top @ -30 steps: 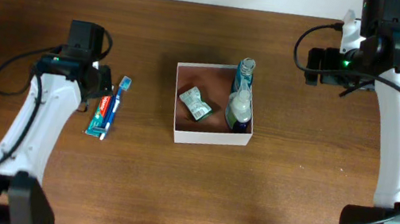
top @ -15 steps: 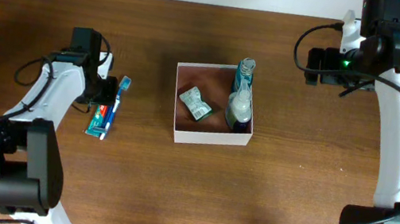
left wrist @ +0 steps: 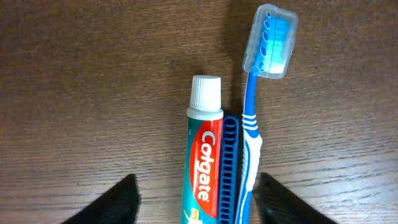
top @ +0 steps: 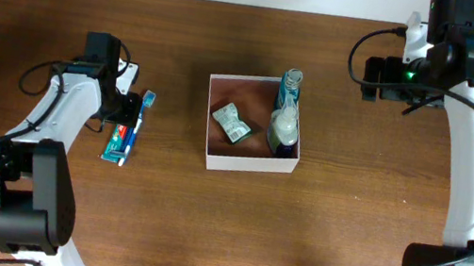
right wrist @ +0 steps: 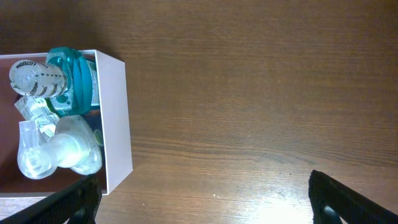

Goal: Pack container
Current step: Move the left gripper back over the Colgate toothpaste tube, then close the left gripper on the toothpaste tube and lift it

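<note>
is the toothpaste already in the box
No, the toothpaste lies on the table beside the toothbrush, outside the container.

1. The container [top: 249, 164] sits in the middle of the table [top: 343, 245]; two bottles [top: 284, 121] lie along its right wall, one reaching the back rim; a packet [top: 232, 123] lies in its left half.
2. Well to its left, the toothpaste [left wrist: 204, 168] and the toothbrush [left wrist: 252, 124] lie side by side, the toothbrush nearer the container; the left gripper [left wrist: 196, 193] straddles both.
</note>
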Motion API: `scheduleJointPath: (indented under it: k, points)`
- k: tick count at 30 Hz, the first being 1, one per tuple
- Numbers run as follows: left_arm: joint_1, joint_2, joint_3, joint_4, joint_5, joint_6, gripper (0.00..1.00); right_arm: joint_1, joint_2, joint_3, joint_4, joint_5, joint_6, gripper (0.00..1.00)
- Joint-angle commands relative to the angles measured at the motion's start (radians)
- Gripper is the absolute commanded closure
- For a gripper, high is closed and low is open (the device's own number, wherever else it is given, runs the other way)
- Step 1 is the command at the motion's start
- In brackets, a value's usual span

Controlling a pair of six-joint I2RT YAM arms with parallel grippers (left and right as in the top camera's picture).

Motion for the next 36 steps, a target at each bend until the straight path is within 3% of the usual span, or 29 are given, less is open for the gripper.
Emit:
scheduleJointPath:
  k: [1, 5, 20, 36]
  points:
    - [0.004, 0.012, -0.004, 0.005, -0.015, 0.028, 0.48, -0.002, -0.01, 0.015, 0.0, -0.005, 0.002, 0.01]
    - [0.004, 0.015, -0.005, 0.002, -0.015, 0.028, 0.57, -0.002, -0.01, 0.015, 0.0, -0.005, 0.002, 0.02]
    - [0.004, 0.141, -0.017, 0.018, -0.05, 0.028, 0.57, -0.002, -0.01, 0.015, 0.0, -0.005, 0.002, 0.02]
    - [0.004, 0.145, -0.017, 0.027, -0.075, 0.023, 0.57, -0.002, -0.01, 0.015, 0.0, -0.005, 0.002, 0.02]
